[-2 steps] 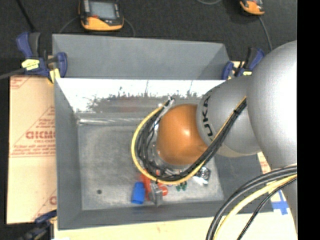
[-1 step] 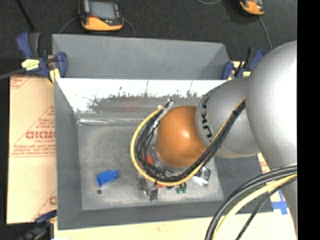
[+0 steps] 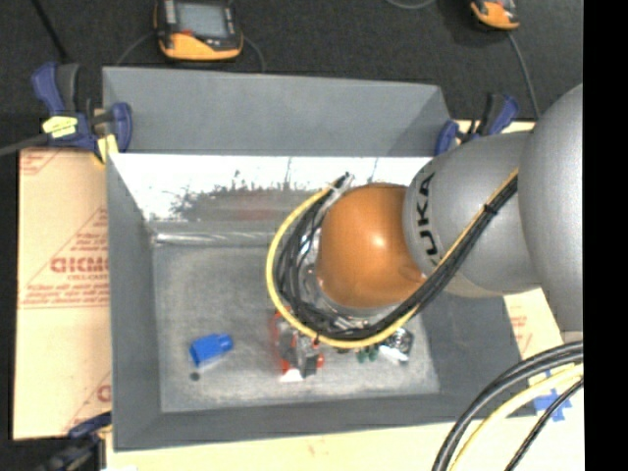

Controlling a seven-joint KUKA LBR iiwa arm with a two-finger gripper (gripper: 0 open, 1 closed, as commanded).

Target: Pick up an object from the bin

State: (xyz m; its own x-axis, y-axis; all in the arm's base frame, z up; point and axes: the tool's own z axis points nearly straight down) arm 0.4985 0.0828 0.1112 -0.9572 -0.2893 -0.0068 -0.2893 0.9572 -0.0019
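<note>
Red-and-white small item (image 3: 294,364) low at frame centre, on grey bin (image 3: 128,292) floor, right under gripper (image 3: 294,343), below orange wrist cover (image 3: 363,243). Gripper's opening and any hold: impossible to tell. Blue piece (image 3: 210,348) lower left, well apart; green-and-white bits (image 3: 385,351) just right of gripper.

The orange cover (image 3: 358,243) and its cables (image 3: 290,307) hide the middle of the bin floor (image 3: 196,283). At their lower rim a red and grey bit (image 3: 294,354) and a green and white bit (image 3: 386,351) peek out, partly covered, too small to name. The arm (image 3: 500,214) runs off the right edge
</note>
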